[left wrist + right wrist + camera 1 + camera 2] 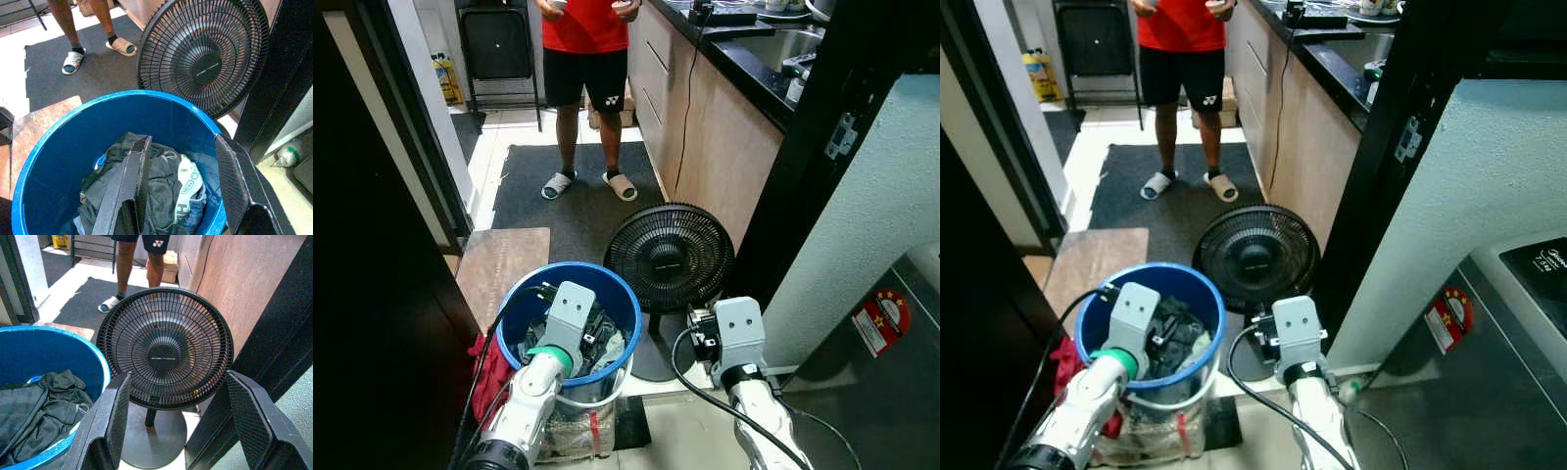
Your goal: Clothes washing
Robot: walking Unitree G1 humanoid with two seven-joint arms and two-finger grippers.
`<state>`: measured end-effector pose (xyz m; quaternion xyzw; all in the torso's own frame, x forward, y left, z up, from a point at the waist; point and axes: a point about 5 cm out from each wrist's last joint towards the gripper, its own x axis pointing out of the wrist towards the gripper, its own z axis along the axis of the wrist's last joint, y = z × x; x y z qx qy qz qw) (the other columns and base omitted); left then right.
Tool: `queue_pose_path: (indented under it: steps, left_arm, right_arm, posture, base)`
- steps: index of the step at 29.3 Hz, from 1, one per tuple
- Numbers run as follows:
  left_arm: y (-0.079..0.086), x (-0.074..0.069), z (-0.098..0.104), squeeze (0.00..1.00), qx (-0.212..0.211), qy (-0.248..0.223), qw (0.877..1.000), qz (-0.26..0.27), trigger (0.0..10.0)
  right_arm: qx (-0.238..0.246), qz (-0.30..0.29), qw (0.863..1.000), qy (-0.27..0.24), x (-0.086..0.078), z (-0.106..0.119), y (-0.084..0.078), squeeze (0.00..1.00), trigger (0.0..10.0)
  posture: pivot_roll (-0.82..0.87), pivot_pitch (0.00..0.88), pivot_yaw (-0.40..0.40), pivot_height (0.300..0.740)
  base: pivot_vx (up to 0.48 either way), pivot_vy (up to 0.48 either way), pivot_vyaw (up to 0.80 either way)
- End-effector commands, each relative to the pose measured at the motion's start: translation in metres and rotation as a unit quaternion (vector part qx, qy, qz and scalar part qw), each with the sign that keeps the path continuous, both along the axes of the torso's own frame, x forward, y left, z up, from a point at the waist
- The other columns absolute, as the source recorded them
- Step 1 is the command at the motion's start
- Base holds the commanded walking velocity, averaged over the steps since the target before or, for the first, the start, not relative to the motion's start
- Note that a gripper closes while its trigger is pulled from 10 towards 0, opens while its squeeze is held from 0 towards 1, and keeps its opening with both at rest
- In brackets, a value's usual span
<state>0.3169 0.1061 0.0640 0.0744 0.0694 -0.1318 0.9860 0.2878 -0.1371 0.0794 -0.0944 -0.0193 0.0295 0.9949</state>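
A blue laundry bucket (pixel 619 294) stands on a wrapped box in front of me, holding dark crumpled clothes (pixel 166 181) with a white and a blue piece among them. My left gripper (pixel 183 161) hangs open just above the bucket's mouth, its fingers over the clothes, holding nothing. My right gripper (pixel 178 404) is open too, to the right of the bucket, pointing at a black floor fan (pixel 670 257). The corner of a grey washing machine (pixel 1528 323) is at the right edge.
A person in a red shirt, black shorts and slippers (pixel 585 59) stands on a dark mat (pixel 578 196) ahead. Wooden kitchen cabinets (pixel 705 127) run along the right. A black door frame (pixel 803 166) and a light wall (pixel 862 225) close the right side. A red cloth (pixel 489 377) hangs beside the bucket.
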Motion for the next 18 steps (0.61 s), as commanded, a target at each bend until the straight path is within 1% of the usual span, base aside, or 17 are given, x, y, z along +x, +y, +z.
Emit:
queue_pose_path:
  steps: [1,12,17,18]
  left_arm:
    - [0.0010,-0.0023,-0.0027,0.00,-0.001,0.001,1.000,0.000,10.0]
    - [0.0008,-0.0025,-0.0025,0.00,-0.002,0.001,1.000,-0.001,10.0]
    - [0.0010,-0.0023,-0.0022,0.00,-0.002,0.001,1.000,-0.001,10.0]
    - [0.0008,-0.0025,-0.0023,0.00,-0.001,0.001,1.000,-0.002,10.0]
  right_arm:
    - [0.002,-0.003,1.000,0.010,-0.0028,-0.0041,0.0000,0.00,10.0]
    - [0.002,-0.004,1.000,0.010,-0.0029,-0.0044,0.0000,0.00,10.0]
    - [-0.010,-0.003,1.000,0.013,-0.0026,-0.0051,0.0010,0.00,10.0]
    - [-0.010,-0.001,1.000,0.014,-0.0027,-0.0057,0.0013,0.00,10.0]
  posture:
    - [-0.08,0.010,0.069,0.740]
    - [-0.08,0.009,0.071,0.740]
    - [-0.08,0.009,0.073,0.740]
    - [-0.08,0.009,0.074,0.740]
  base:
    - [0.000,0.000,0.00]
    - [0.000,0.000,0.00]
    - [-0.304,0.000,0.00]
    - [-0.326,0.000,0.80]
